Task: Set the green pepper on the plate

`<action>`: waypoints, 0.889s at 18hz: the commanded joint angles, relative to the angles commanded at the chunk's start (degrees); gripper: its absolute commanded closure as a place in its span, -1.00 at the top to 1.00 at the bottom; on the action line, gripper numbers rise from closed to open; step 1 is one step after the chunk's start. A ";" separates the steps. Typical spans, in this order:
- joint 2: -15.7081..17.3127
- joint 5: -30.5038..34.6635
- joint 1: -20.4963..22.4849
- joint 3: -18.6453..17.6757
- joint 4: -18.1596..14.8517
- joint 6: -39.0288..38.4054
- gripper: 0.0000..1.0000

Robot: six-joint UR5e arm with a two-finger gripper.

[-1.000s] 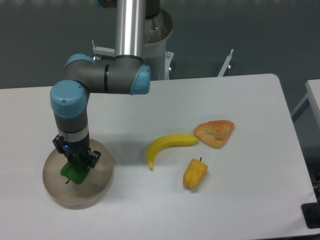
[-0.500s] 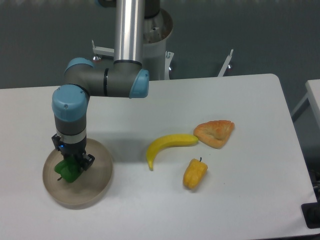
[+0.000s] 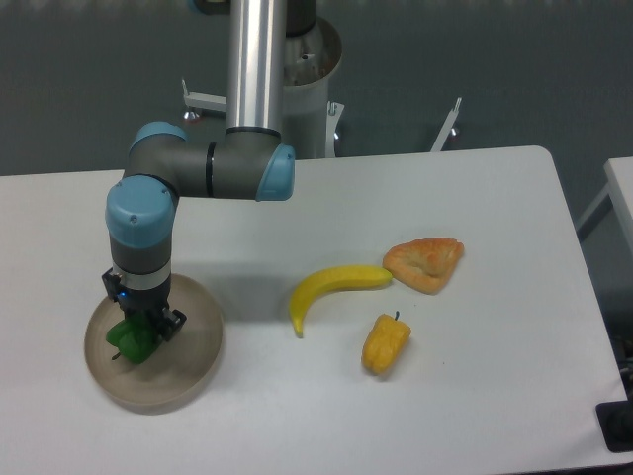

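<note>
The small glossy bright green bell pepper (image 3: 132, 339) sits inside the round shallow beige-tan plate (image 3: 194, 368), left of the plate's centre, at the front-left of the white desk (image 3: 297, 416). The black two-finger claw (image 3: 141, 330) points straight down and is clamped on the pepper's upper part. Well apart to the right lie a curved yellow banana (image 3: 331, 289), a small yellow-orange pepper (image 3: 385, 343) just in front of it, and a tan triangular pastry (image 3: 425, 262) touching the banana's right tip.
</note>
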 joint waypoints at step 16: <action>0.96 -0.09 0.26 0.26 -0.09 0.09 1.00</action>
